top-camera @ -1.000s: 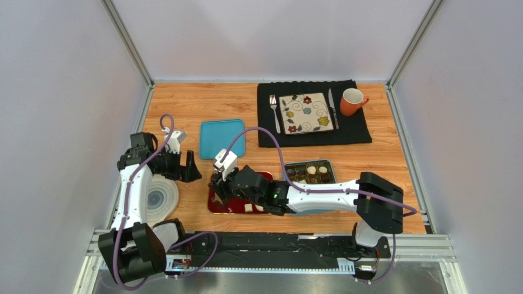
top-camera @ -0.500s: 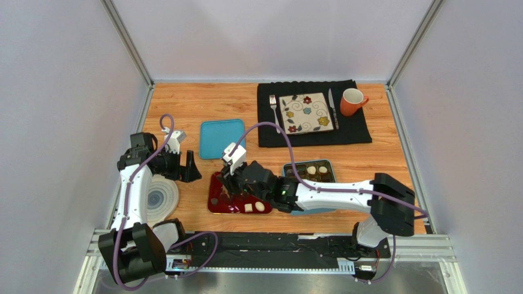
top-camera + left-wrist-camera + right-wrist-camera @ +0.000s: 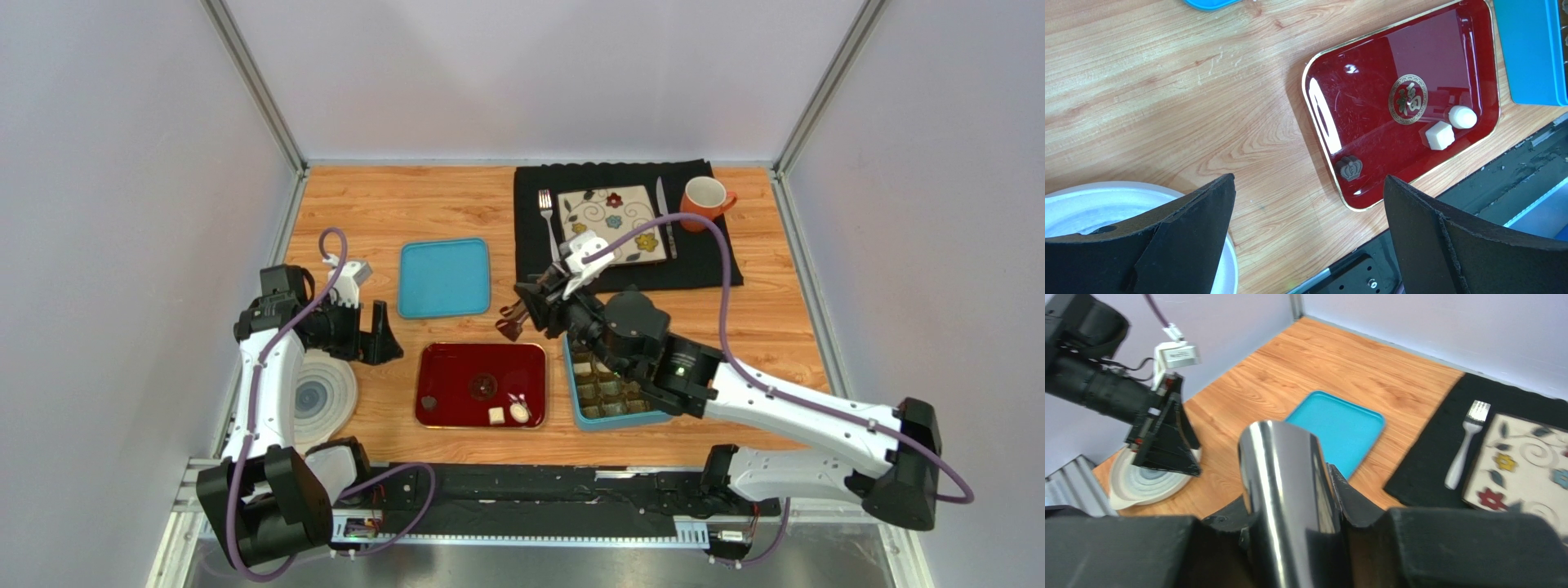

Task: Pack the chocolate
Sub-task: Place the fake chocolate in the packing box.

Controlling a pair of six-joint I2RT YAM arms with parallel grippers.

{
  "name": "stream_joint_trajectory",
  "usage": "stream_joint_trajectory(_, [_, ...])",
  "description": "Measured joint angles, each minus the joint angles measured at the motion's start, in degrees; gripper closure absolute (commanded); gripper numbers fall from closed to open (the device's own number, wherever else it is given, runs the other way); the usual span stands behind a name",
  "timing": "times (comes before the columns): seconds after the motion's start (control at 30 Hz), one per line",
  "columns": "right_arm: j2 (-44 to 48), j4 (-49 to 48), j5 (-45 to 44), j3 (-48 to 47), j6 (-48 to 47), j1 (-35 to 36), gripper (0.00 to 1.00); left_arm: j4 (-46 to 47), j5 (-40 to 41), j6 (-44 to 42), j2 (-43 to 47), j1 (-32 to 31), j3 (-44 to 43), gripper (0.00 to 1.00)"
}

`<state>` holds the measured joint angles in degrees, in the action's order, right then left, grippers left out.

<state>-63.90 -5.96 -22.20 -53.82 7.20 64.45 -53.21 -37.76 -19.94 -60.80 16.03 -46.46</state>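
A red tray [image 3: 460, 368] holds three chocolates: a dark one [image 3: 487, 385], a white cube [image 3: 496, 415] and a white oval [image 3: 520, 413]. In the left wrist view they are the dark crown piece [image 3: 1350, 167], the cube [image 3: 1440, 135] and the oval [image 3: 1462, 116]. My right gripper [image 3: 525, 314] is shut on shiny metal tongs [image 3: 1287, 478], held above the table behind the tray. Nothing shows at the tongs' tip. The blue compartment box [image 3: 586, 410] lies right of the tray, mostly hidden by my right arm. My left gripper [image 3: 372, 333] is open and empty, left of the tray.
A blue lid [image 3: 444, 277] lies behind the tray. A white round dish [image 3: 321, 398] sits under the left arm. At the back right a black mat [image 3: 711, 260] carries a square flowered plate [image 3: 612, 226], a fork [image 3: 548, 223], a knife [image 3: 664, 216] and an orange mug [image 3: 704, 202].
My right arm has lifted off the red tray and swung back and to the right with the tongs, uncovering the tray and covering the box. The left arm has not moved.
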Motion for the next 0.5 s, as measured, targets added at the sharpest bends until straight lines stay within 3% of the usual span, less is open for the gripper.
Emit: stream_joint_trajectory(0.5, [20.7,19.0,-8.2,11.8,3.0,-1.0,0.88,-0.2,-2.1,0.1,0.0,0.1,0.0,0.01])
